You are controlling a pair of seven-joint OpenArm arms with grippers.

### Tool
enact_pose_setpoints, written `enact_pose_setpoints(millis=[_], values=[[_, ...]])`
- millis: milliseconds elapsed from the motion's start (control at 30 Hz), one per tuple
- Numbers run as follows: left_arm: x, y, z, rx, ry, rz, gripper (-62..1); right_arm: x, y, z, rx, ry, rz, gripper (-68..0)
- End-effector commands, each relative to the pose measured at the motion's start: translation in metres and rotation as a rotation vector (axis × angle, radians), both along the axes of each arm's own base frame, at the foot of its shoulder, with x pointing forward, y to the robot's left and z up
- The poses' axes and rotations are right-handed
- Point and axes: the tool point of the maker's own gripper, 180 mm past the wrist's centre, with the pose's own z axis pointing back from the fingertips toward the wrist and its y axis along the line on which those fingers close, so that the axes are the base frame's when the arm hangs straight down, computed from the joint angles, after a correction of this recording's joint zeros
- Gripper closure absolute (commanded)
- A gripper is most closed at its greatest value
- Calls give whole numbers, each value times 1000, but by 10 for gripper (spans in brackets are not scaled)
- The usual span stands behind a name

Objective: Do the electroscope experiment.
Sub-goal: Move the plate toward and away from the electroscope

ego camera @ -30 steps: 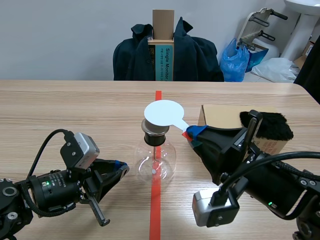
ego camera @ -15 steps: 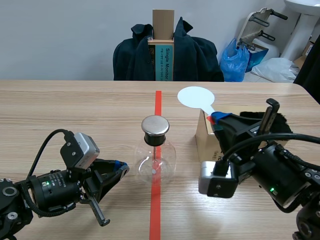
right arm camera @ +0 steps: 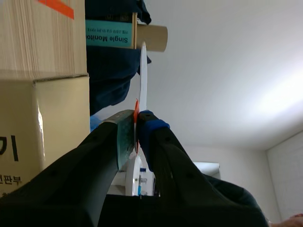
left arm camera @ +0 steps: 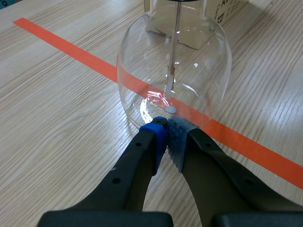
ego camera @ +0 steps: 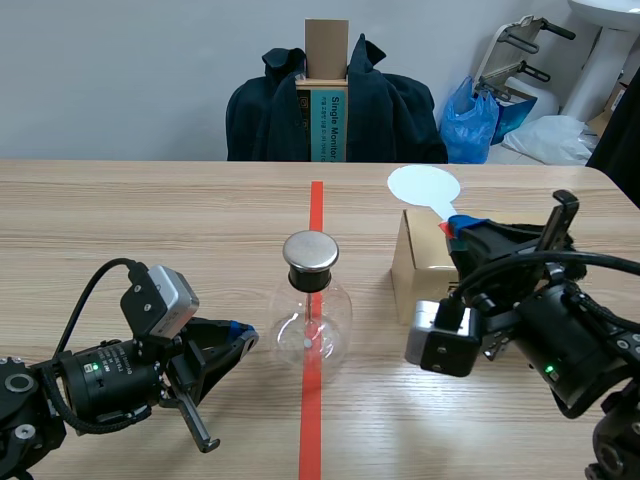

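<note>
Clear round glass flask (ego camera: pixel 311 322) stands upright mid wooden tabletop (ego camera: pixel 150 220), on the orange-red tape line (ego camera: pixel 316 195). Round metal cap (ego camera: pixel 311 251) sits on its neck. Thin rod (left arm camera: pixel 177 42) hangs inside from the cap, with a pale strip at its lower end. Glass is see-through with glare near the base.

White round flat paddle (ego camera: pixel 424 186) is up in the air, well apart from the cap, above the far edge of the brown cardboard box (ego camera: pixel 418 268), which stands just beside the flask. Right gripper (ego camera: pixel 463 224) has its jaws clenched on the paddle's narrow handle; the right wrist view shows the handle pinched between the pads, paddle edge-on.

Left gripper (ego camera: pixel 240 336) is held low above the tabletop with jaws closed on nothing, tips right at the flask's base. Cannot tell whether they touch the glass.

Likely step: getting the paddle to the cap. To do it well:
- keep the grip on the handle only, disc face off the box and the arm
- come in level over the cap
- lower slowly so the light flask does not tip
- left tips at the base can brace it
- keep the rod and strip in view for any swing
</note>
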Motion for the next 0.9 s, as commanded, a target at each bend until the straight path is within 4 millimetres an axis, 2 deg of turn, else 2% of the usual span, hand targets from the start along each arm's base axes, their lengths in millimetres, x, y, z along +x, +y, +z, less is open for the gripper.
enact_pose_setpoints(millis=[0, 400, 600, 867], values=[[1, -6, 10, -33, -24, -5, -31, -1, 4, 9, 2, -25, 33, -7], [1, -6, 10, -33, -24, -5, -31, -38, 50, 6, -2, -12, 364, -7], [2, -6, 11, -33, -25, -5, -31, -51, 61, 5, -2, -8, 457, -7], [1, -6, 11, -33, -24, -5, -31, -57, 65, 5, -3, -6, 499, -7]])
